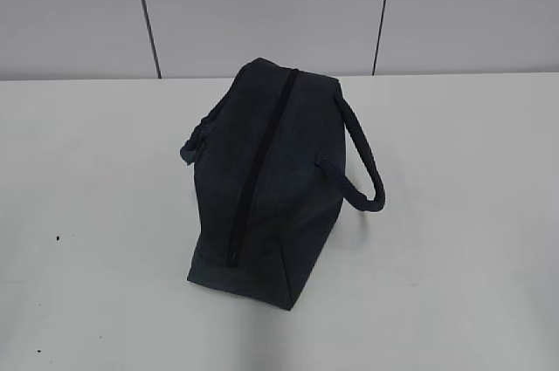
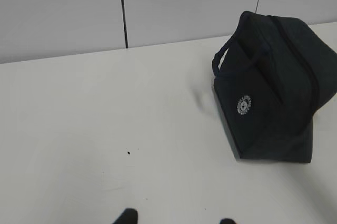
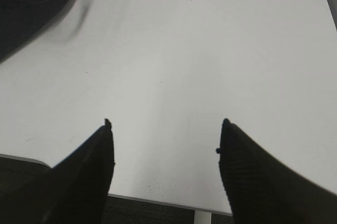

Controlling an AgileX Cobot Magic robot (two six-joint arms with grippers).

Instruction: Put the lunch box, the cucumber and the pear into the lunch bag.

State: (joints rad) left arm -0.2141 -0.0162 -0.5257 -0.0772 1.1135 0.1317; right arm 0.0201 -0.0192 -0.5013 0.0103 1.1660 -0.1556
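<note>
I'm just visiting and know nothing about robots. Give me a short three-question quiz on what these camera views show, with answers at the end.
1. True or false: the zipper on the lunch bag is closed.
2. What is the right gripper holding? A) a pear B) nothing C) a handle
3. Fill in: the white round logo sits on the bag's ____, below a handle.

Key: 1 true. 2 B; its jaws stand apart over the bare table. 3 side. No lunch box, cucumber or pear shows in any view.
</note>
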